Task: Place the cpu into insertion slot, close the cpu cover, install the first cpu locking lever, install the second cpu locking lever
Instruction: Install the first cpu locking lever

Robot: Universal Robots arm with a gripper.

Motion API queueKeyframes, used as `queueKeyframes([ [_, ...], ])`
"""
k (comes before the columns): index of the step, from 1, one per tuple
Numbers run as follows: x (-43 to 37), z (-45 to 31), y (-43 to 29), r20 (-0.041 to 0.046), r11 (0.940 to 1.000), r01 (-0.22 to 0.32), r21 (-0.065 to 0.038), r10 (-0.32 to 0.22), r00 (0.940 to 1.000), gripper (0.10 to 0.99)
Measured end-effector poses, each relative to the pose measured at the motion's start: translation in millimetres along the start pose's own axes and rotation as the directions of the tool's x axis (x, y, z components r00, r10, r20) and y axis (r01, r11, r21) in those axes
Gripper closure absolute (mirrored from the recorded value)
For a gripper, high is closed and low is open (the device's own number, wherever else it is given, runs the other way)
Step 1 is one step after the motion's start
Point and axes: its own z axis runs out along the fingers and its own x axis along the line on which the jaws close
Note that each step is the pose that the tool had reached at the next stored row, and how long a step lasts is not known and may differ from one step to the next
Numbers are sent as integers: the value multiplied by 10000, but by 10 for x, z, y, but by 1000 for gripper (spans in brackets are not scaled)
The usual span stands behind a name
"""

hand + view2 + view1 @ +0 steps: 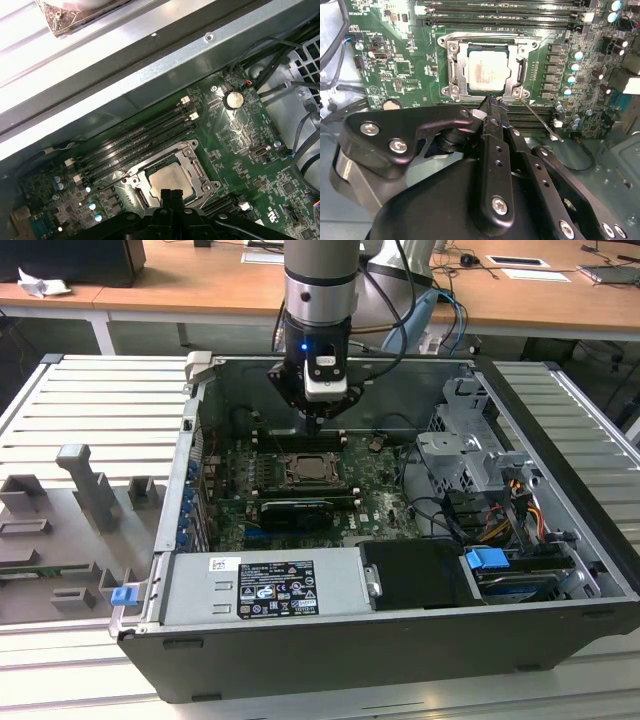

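With the dull silver square cpu (482,72) seated in the dark insertion slot (462,75) under the flat silver-framed cpu cover (454,60), the black tool (492,102), fingers together and empty, hovered beside a thin unlatched locking lever (540,120), apparently the lever step, needing a precise push

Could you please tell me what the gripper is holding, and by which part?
Nothing: the gripper is shut and empty, by the cpu cover's edge.
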Motion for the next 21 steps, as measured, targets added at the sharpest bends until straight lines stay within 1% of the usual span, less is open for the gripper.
queueKeyframes([
  [3, 0, 1, 0, -20, 9993, 378, -1, -378, 9993, 980],
  [7, 0, 0, 0, -34, 9980, 634, -2, -634, 9980, 980],
  [14, 0, 0, 0, -64, 9930, 1185, -6, -1185, 9929, 980],
  [17, 0, 1, -1, -78, 9893, 1459, -9, -1459, 9893, 980],
  [21, -1, 1, -1, -101, 9818, 1898, -14, -1898, 9818, 980],
])
